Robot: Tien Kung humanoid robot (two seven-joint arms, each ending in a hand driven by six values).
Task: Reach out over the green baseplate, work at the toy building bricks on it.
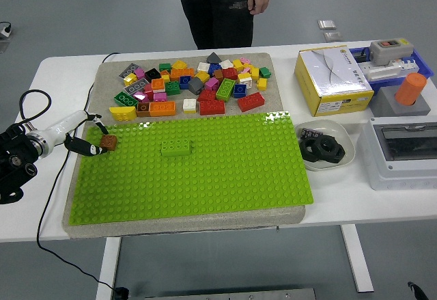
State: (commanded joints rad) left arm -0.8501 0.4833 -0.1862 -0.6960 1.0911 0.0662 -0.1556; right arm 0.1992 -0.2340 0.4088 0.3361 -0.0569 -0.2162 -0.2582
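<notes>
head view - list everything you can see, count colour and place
green baseplate: one, on a grey mat, table middle
green brick: one, on the baseplate
brown brick: one, baseplate's left edge, at the left hand's fingertips
loose bricks: many, mixed colours, far end of mat
yellow box: one, right
white bowl: one, black parts inside
grey box: one, right edge
orange cylinder: one, on a grey block
blue tray: one, far right
person: one, far side
left hand: one, at left edge
</notes>
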